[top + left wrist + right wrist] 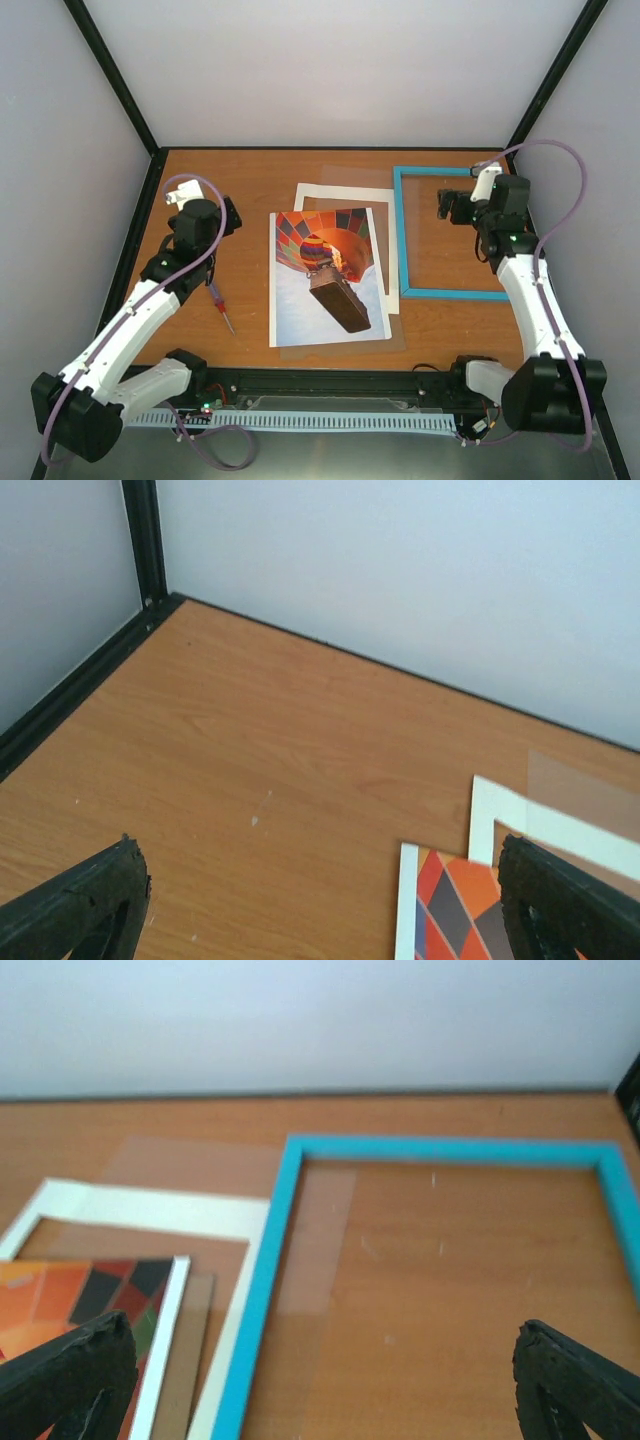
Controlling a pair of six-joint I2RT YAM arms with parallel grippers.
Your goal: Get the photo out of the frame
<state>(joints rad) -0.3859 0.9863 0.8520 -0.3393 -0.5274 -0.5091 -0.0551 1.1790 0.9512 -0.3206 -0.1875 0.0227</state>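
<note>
Left gripper (330,895) hovers high, fingers wide, just left of the photo (325,275). Right gripper (325,1365) hangs over the frame (440,1150), fingers spread wide too.

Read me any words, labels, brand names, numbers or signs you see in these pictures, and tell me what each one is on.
None can be read.
The photo shows only a striped balloon and its basket, with no lettering.
The frame, the white mat board and the table are blank.
The left arm and the right arm show no legible marking; any print on them is too small to tell.
</note>
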